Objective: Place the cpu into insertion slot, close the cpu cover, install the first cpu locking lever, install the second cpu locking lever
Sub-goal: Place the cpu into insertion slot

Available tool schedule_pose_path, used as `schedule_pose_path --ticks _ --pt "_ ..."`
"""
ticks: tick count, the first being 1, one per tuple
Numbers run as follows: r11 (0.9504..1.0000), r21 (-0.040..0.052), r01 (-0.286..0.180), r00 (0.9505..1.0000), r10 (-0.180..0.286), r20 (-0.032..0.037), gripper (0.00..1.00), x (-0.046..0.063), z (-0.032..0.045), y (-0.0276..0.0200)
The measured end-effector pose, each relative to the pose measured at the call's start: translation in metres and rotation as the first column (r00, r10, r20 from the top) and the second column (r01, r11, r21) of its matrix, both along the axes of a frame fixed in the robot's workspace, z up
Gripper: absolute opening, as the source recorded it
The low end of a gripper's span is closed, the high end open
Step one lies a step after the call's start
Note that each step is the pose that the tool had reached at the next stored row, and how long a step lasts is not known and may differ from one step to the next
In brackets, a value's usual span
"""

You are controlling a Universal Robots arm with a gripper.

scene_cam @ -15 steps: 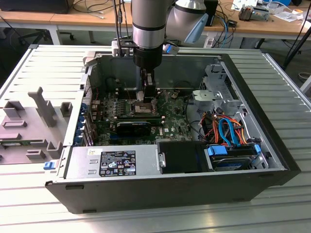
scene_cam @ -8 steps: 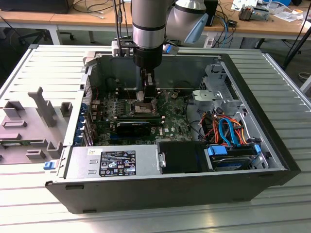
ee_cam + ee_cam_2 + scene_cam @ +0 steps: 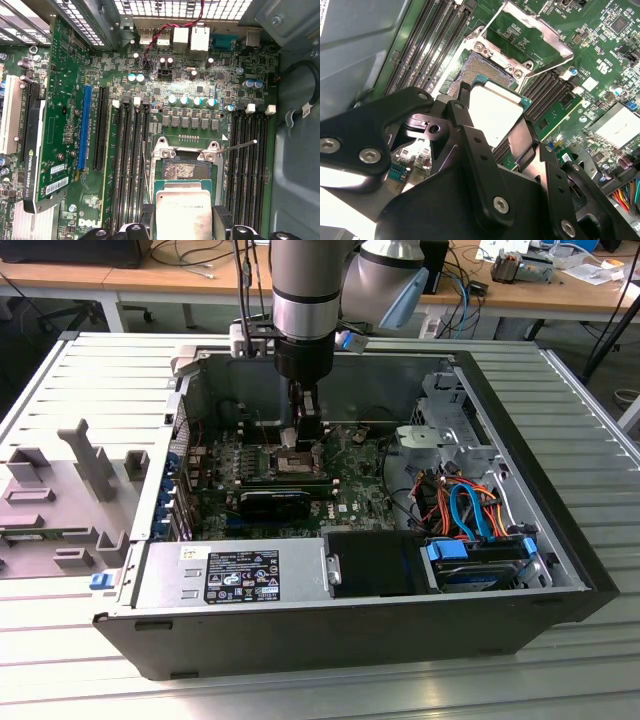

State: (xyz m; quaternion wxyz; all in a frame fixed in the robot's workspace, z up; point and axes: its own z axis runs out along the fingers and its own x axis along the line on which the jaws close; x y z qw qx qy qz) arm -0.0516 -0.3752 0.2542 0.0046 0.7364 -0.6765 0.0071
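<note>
This looks like a robotics lab or electronics workshop. An open desktop computer case [image 3: 350, 625] lies on a ribbed aluminium table [image 3: 560, 680] beneath a robot arm [image 3: 310, 300]. Grey moulded fixtures [image 3: 60, 490] sit at the exterior view's left. Far behind, wooden workbenches [image 3: 150, 282] carry loose cables [image 3: 200, 255] and small electronic gear [image 3: 520, 265].

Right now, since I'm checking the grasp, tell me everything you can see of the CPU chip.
The flat square chip has a dull silver-grey metal top over a thin green board edge. Black jaws clamp two opposite edges and hold it metal side up, partly over the open silver-rimmed square socket, not yet seated in it. Nothing else visibly touches it.
</note>
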Motion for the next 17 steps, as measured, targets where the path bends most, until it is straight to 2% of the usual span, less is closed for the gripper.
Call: schedule_pose_path --ticks 9,17 --pt "1.0 0.0 0.001 1.0 -0.001 0.0 0.54 0.0 -0.0001 0.0" --pt "0.9993 0.0001 0.038 0.9993 -0.038 0.0 0.54 0.0 -0.0008 0.0"
